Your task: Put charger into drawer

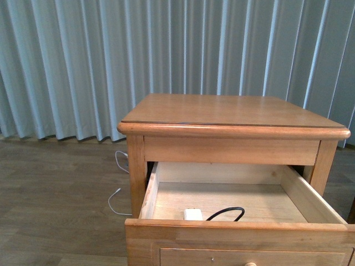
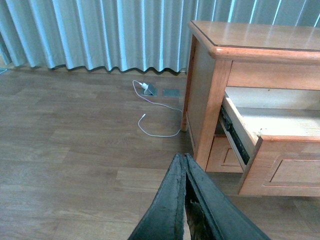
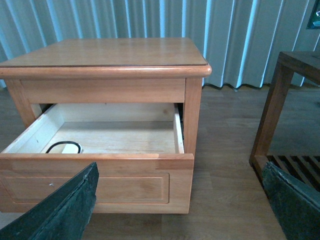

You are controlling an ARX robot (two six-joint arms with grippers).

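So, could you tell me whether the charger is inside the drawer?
Inside: the charger lies on the floor of the open drawer, near its front.

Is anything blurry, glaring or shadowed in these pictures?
Front view: soft even light, a pale sheen on the nightstand top, the charger in the drawer clear. Left wrist view: the shut left hand looms dark and soft. Right wrist view: the open right hand has dark, blurred fingers at the edges.
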